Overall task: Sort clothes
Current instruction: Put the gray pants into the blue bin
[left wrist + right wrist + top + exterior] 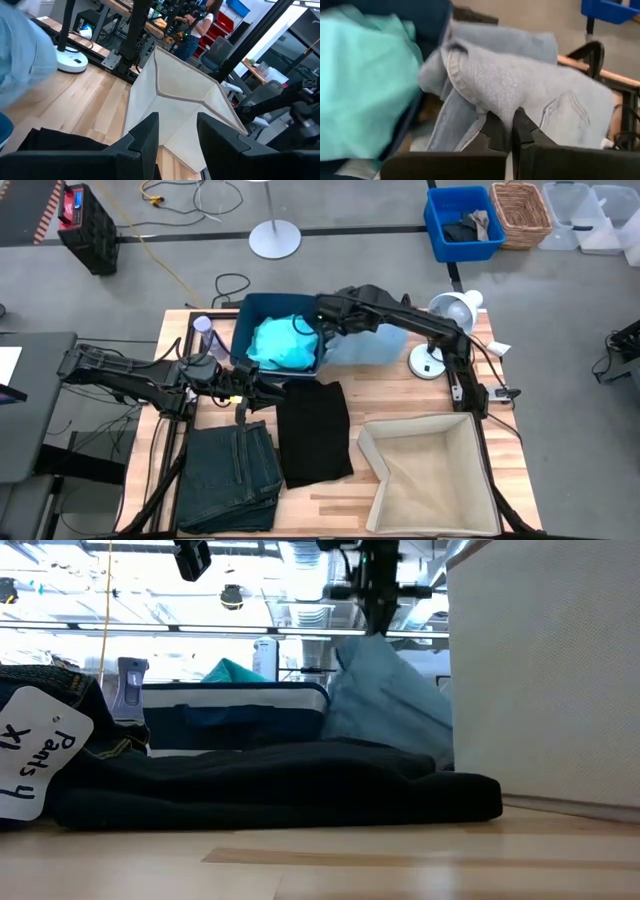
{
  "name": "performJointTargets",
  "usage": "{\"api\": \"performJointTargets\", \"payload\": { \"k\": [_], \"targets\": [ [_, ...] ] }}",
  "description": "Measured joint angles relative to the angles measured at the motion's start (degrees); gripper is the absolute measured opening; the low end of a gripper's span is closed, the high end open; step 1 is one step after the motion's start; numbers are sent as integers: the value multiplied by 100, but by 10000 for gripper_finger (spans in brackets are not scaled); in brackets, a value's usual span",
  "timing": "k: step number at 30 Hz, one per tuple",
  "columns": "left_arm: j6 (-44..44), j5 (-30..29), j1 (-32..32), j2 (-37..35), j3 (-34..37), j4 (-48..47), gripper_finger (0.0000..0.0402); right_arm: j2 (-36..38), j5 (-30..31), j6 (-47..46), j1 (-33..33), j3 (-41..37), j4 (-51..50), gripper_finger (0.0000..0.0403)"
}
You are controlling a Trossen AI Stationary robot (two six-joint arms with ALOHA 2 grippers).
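Right gripper [509, 131] has its fingers clamped on a fold of the light blue denim piece [368, 343], lifted beside the dark blue bin [240, 330]. The teal-green top [283, 342] lies inside that bin. Left gripper [177, 137] hovers over the black shirt [313, 430], fingers narrowly parted and holding nothing. Dark green-grey jeans [232, 475] lie flat on the counter [330, 500], beside the shirt; beige fabric box [425, 475] stands on the shirt's other side

Teal top [282, 343] binned, denim [365, 345] lifted
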State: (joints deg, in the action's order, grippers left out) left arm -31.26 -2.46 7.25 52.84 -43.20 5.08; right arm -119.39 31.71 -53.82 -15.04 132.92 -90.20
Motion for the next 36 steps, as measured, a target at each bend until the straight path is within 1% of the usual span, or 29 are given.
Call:
{"api": "performJointTargets", "payload": {
  "k": [2, 5, 9, 16, 19, 22, 24, 27, 31, 34, 36],
  "targets": [
    [2, 0, 1, 0, 0, -1, 130, 30, 124, -13, 34, 203, 24, 0],
    [2, 0, 2, 0, 0, -2, 130, 280, 358, -169, 101, 135, 73, 0],
    [8, 2, 1, -1, 0, -4, 130, 532, 933, -260, 256, 135, 27, 0],
    [56, 4, 2, 0, 0, -8, 130, 1054, 1516, -182, 475, 135, 245, 0],
    [53, 4, 0, -1, 0, -7, 130, 1258, 1913, -175, 605, 135, 249, 0],
    [52, 4, 0, -2, 0, -7, 130, 1462, 2245, 68, 760, 135, 427, 0],
    [52, -42, 1, 0, 0, -7, 130, 1564, 2423, 379, 865, 135, 755, 0],
    [54, -105, 2, -2, 0, -7, 130, 1659, 2562, 1293, 981, 135, 1689, 0],
    [56, -127, -15, -2, 0, -4, 130, 1683, 2566, 2585, 1079, 135, 3053, 0],
    [53, -167, -20, -1, 0, -2, 130, 1683, 2561, 3301, 1143, 135, 3740, 0],
    [12, -277, -20, -1, 0, -2, 130, 1683, 2562, 3714, 1205, 135, 4022, 0]
  ]
}}
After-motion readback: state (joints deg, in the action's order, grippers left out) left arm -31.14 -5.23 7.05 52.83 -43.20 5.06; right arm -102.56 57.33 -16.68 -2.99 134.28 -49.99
